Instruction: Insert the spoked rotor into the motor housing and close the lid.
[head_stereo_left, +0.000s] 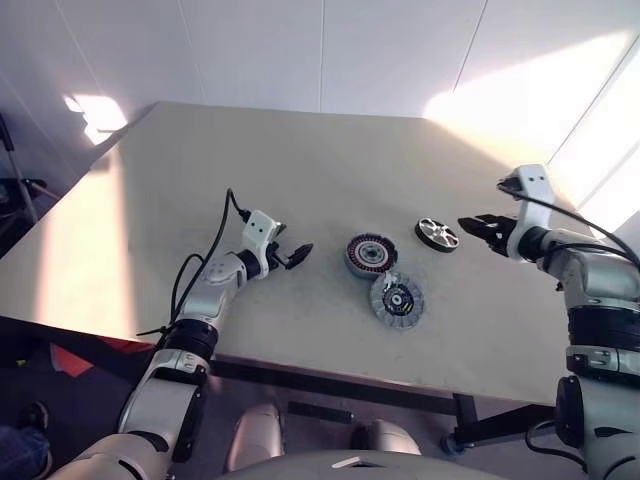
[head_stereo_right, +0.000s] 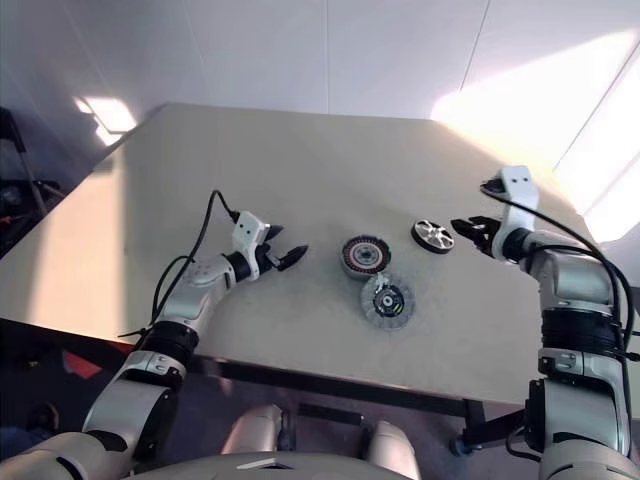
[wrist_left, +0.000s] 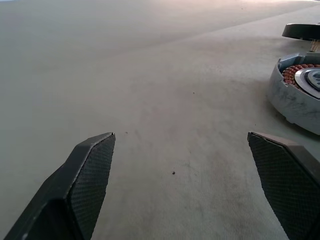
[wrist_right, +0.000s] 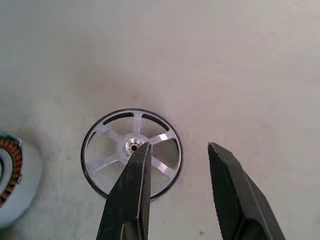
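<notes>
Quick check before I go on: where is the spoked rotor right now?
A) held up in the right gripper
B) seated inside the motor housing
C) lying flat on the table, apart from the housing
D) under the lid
C: the spoked rotor lies flat on the table, apart from the motor housing, with the right gripper open beside it and holding nothing.

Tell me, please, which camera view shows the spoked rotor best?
The right wrist view: the spoked rotor lies flat, spokes and hub plain, behind the right gripper. Both eye views show it small; the left wrist view shows its edge.
</notes>
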